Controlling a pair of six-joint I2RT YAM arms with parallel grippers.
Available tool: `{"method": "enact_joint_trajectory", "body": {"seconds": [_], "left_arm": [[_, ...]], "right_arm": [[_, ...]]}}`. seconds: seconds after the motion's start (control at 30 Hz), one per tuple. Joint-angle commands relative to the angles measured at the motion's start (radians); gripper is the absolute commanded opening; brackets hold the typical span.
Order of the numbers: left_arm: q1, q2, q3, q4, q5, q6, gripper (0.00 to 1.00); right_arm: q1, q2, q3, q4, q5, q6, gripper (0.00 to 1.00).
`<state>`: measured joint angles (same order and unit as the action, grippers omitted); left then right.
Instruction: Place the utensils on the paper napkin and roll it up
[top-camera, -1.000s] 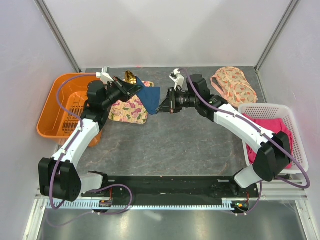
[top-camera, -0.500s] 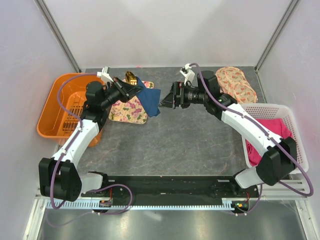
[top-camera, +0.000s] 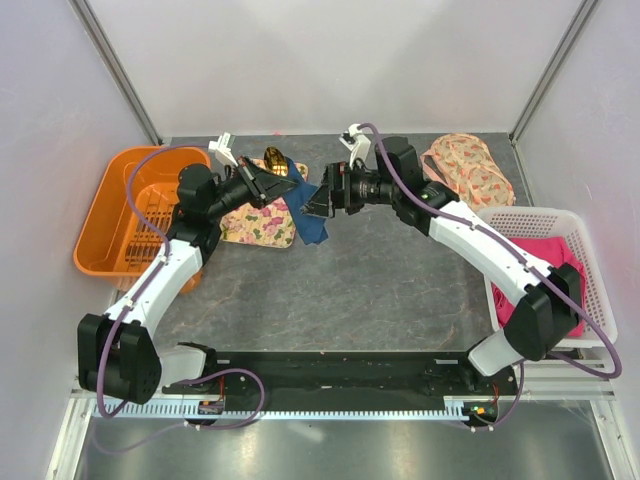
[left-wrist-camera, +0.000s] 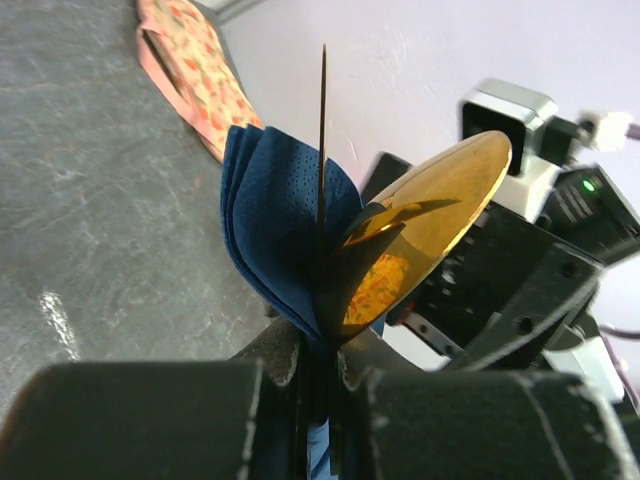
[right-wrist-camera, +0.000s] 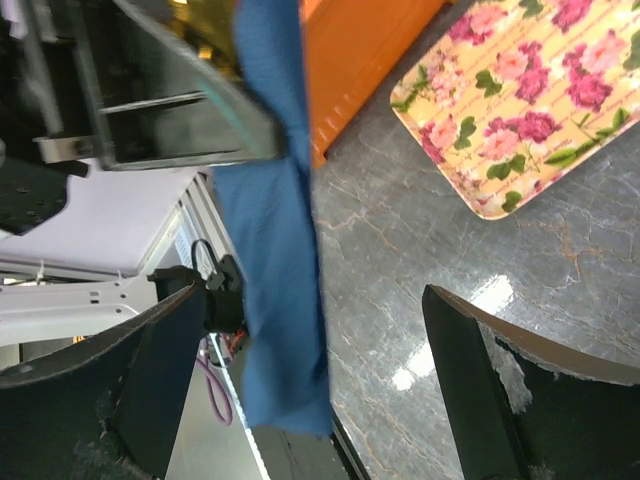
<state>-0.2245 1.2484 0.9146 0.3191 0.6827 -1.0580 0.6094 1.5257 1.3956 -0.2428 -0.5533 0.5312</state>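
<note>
My left gripper (top-camera: 268, 186) is shut on the dark blue paper napkin (left-wrist-camera: 282, 222) together with the gold utensils, held above the table. A spoon bowl (left-wrist-camera: 452, 198) and a thin gold blade seen edge-on (left-wrist-camera: 322, 140) stick out past the shut jaws of the left gripper (left-wrist-camera: 318, 372). The napkin (top-camera: 306, 216) hangs folded below that grip. My right gripper (top-camera: 318, 202) is open and faces it. In the right wrist view the hanging napkin (right-wrist-camera: 276, 260) lies between the spread fingers of the right gripper (right-wrist-camera: 310, 390), touching neither.
A floral tray (top-camera: 252, 224) lies under the left gripper and shows again as the tray (right-wrist-camera: 530, 100). An orange basket (top-camera: 120, 215) stands at the left. At the right stands a white basket (top-camera: 590, 262) with pink cloth, and a floral cloth (top-camera: 466, 170) lies behind it.
My right gripper opened, drew back to the right, then came left again around the hanging napkin. The left gripper shifted slightly right with napkin and utensils, still shut.
</note>
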Motion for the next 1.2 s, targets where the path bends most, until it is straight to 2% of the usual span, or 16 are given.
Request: {"method": "enact_joint_trajectory", "body": {"seconds": [0.0, 0.07, 0.1, 0.17, 0.2, 0.37, 0.4, 0.5, 0.6, 0.83, 1.0, 1.07, 1.1, 1.17], "left_arm": [[-0.01, -0.009, 0.012, 0.126, 0.061, -0.039, 0.02], [-0.012, -0.006, 0.015, 0.135, 0.078, -0.048, 0.02], [-0.015, -0.001, 0.01, 0.149, 0.089, -0.057, 0.02], [-0.015, 0.006, 0.009, 0.173, 0.107, -0.079, 0.02], [-0.015, 0.009, 0.009, 0.179, 0.11, -0.082, 0.02], [-0.013, 0.019, 0.003, 0.221, 0.141, -0.103, 0.02], [-0.015, 0.019, 0.001, 0.222, 0.144, -0.103, 0.02], [-0.015, 0.013, -0.006, 0.239, 0.15, -0.105, 0.02], [-0.015, 0.002, -0.006, 0.236, 0.152, -0.094, 0.04], [-0.016, -0.018, -0.029, 0.235, 0.138, -0.086, 0.41], [-0.03, -0.024, -0.039, 0.242, 0.126, -0.086, 0.55], [-0.041, -0.029, -0.048, 0.244, 0.124, -0.086, 0.62], [-0.044, -0.029, -0.051, 0.245, 0.121, -0.083, 0.69], [-0.055, -0.033, -0.066, 0.25, 0.114, -0.082, 0.73]], "right_arm": [[0.001, 0.022, 0.034, 0.017, -0.026, -0.028, 0.96], [0.001, 0.016, 0.007, 0.045, -0.062, -0.02, 0.9], [0.003, 0.013, -0.004, 0.059, -0.077, -0.017, 0.75], [0.003, -0.004, -0.036, 0.105, -0.111, -0.005, 0.61], [0.003, -0.012, -0.046, 0.12, -0.12, 0.0, 0.48], [-0.003, -0.033, -0.082, 0.146, -0.163, 0.007, 0.23], [-0.008, -0.033, -0.089, 0.152, -0.175, 0.019, 0.13], [-0.017, -0.044, -0.106, 0.169, -0.192, 0.035, 0.0], [-0.022, -0.062, -0.125, 0.212, -0.198, 0.056, 0.0], [-0.025, -0.099, -0.165, 0.367, -0.232, 0.166, 0.0], [-0.025, -0.107, -0.187, 0.442, -0.234, 0.234, 0.0], [-0.025, -0.107, -0.196, 0.467, -0.237, 0.268, 0.0], [-0.025, -0.11, -0.199, 0.494, -0.237, 0.28, 0.0], [-0.025, -0.11, -0.207, 0.52, -0.238, 0.308, 0.0]]}}
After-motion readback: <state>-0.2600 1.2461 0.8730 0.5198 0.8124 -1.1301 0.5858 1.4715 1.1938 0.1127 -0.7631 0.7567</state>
